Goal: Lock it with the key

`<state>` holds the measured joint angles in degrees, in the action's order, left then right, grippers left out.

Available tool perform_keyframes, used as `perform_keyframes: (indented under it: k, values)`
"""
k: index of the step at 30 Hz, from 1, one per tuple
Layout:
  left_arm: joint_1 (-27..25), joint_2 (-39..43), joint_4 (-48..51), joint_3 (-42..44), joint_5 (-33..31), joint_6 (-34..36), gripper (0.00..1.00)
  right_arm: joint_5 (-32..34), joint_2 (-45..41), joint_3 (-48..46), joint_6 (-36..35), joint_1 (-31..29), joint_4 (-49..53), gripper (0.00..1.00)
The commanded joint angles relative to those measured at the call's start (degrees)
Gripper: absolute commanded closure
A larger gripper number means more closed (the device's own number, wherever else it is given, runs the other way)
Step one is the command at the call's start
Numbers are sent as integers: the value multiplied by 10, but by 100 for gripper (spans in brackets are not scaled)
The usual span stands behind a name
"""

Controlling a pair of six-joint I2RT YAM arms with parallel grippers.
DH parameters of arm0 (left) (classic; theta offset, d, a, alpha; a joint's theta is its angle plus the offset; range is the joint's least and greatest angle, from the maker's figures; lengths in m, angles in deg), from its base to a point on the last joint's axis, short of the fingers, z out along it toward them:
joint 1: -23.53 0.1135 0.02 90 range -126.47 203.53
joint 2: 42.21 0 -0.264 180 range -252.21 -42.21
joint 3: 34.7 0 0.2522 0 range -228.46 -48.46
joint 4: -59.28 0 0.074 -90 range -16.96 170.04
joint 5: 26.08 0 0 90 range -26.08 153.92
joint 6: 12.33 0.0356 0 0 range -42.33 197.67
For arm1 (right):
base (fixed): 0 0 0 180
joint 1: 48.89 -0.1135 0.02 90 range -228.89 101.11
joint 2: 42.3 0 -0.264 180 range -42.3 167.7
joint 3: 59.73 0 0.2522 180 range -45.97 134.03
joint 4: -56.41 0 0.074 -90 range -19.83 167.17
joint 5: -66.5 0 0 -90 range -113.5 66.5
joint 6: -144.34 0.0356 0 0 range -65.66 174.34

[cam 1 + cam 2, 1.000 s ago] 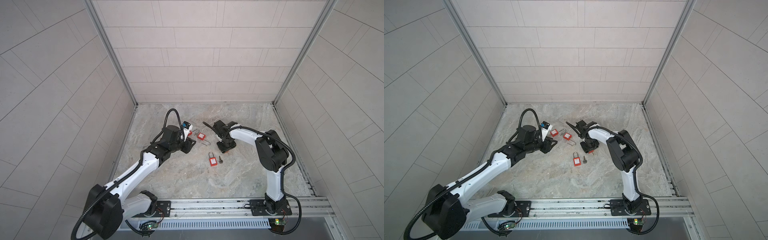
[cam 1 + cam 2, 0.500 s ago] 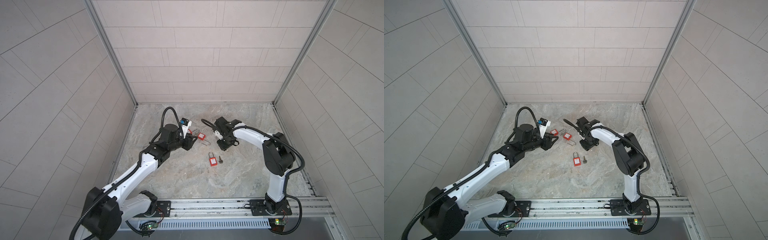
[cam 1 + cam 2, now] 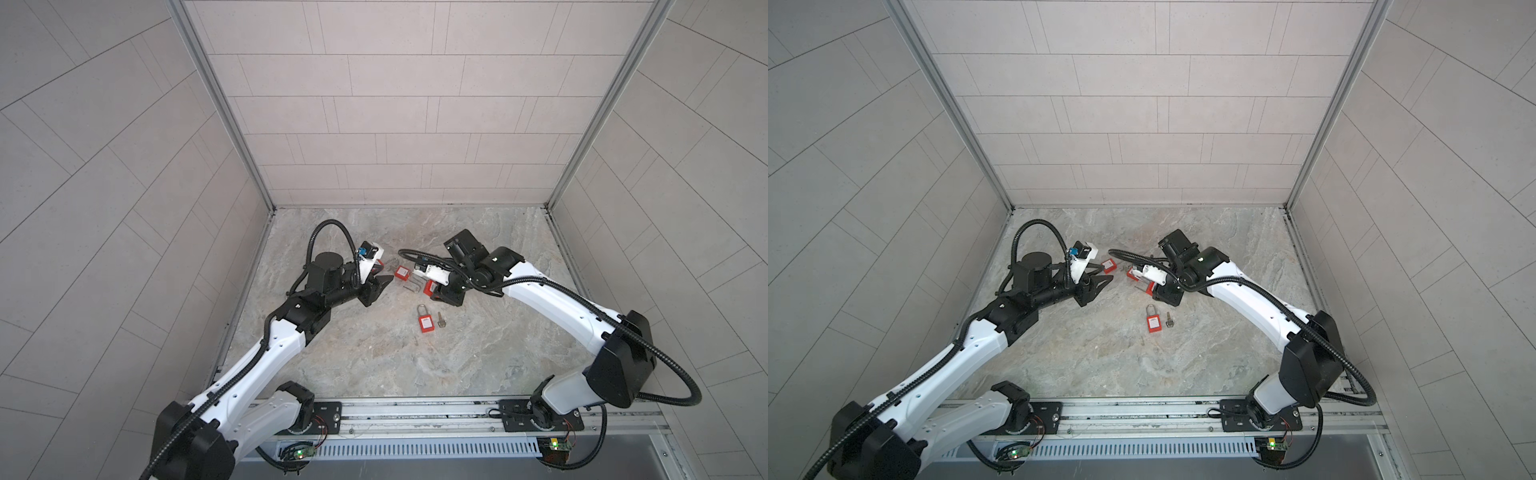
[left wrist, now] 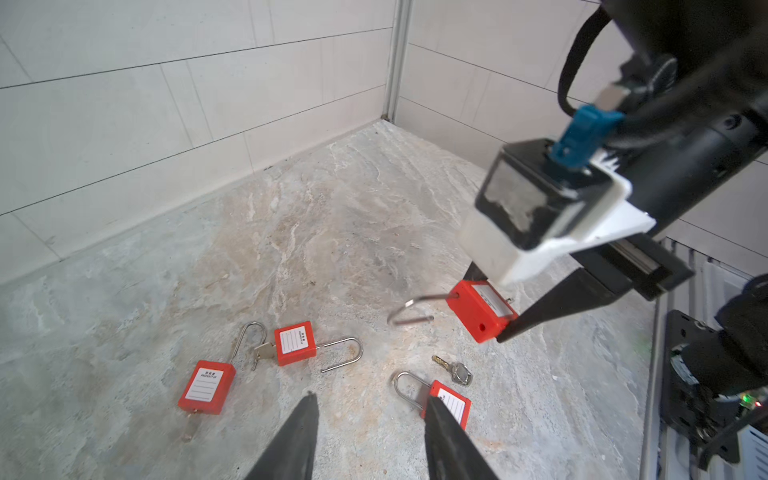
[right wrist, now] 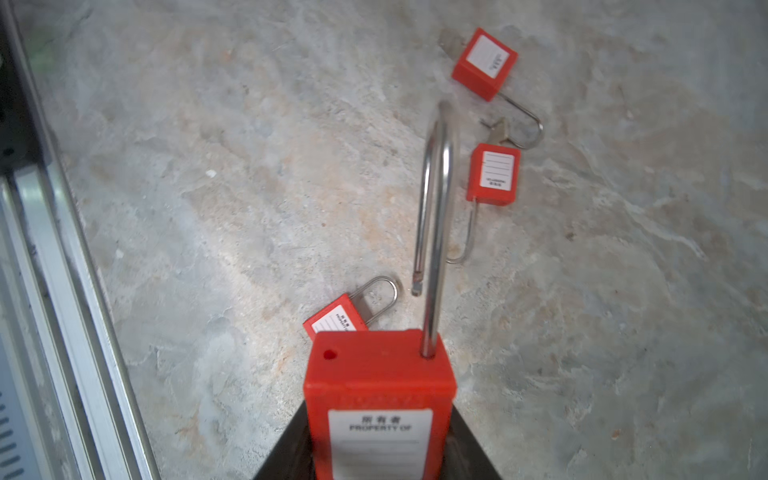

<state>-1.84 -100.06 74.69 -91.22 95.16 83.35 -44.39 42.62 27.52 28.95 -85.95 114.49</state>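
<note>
- The right end effector grips the red padlock by its body. Its shackle stands open, so nothing is locked yet.
- The left end effector is partly spread and empty. The loose key lies on the tabletop just ahead of it.
- Judged left to do: close the shackle and turn the key.

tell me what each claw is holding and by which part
The right claw grips a red plastic padlock with an open steel shackle by its body; the left claw is open, holding nothing.
</note>
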Motion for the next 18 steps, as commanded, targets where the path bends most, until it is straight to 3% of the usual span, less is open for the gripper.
perform_keyframes:
  k: [1,9,18]
  values:
    - [4,11,8,5,83,54,53,-6,-17,-3,-44,-26,-10,80]
    - [4,18,96,-2,139,126,60,22,-20,-6,-34,-69,-15,81]
    - [4,28,119,16,123,190,62,27,-12,21,-43,-83,4,82]
